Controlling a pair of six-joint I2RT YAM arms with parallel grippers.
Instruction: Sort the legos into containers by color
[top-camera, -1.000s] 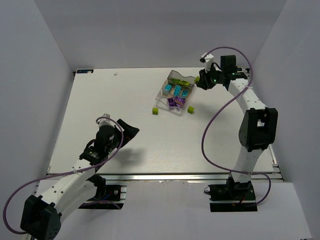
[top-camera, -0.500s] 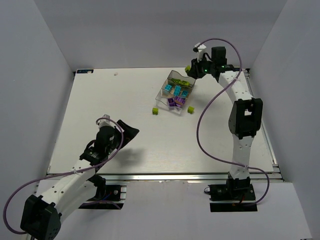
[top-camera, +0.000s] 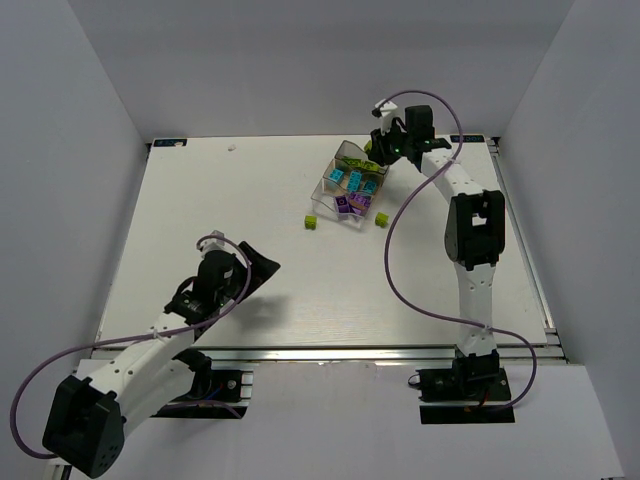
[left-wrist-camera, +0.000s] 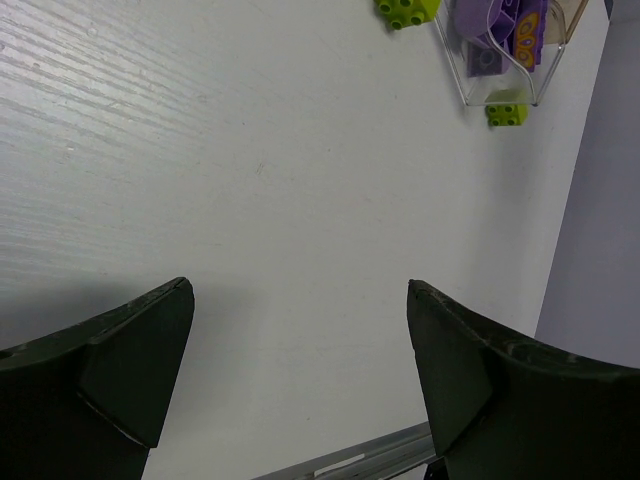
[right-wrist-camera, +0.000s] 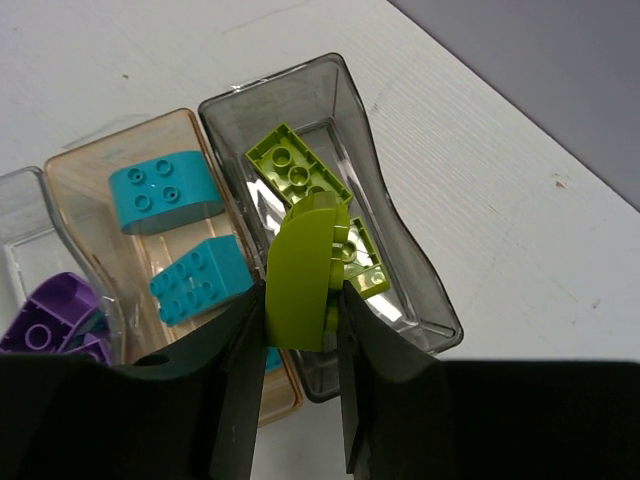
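The three-part tray (top-camera: 340, 168) stands at the table's back centre. In the right wrist view its smoky grey compartment (right-wrist-camera: 395, 250) holds two lime green legos (right-wrist-camera: 296, 175), the tan one (right-wrist-camera: 90, 170) cyan legos (right-wrist-camera: 165, 188), and the clear one purple legos (right-wrist-camera: 45, 322). My right gripper (right-wrist-camera: 298, 300) is shut on a lime green rounded lego (right-wrist-camera: 302, 270), held just above the grey compartment; it shows in the top view (top-camera: 384, 146). Two loose green legos (top-camera: 311, 221) (top-camera: 381, 219) lie on the table beside the tray. My left gripper (left-wrist-camera: 300, 320) is open and empty, low over bare table at the front left (top-camera: 262, 262).
White walls close the table on three sides. A metal rail (top-camera: 330, 352) runs along the front edge. In the left wrist view the tray's purple end (left-wrist-camera: 505, 50) and both loose green legos (left-wrist-camera: 406, 10) (left-wrist-camera: 506, 113) lie ahead at the top.
My right gripper has moved left with the green lego, from right of the tray to over its grey end. The left arm has barely shifted.
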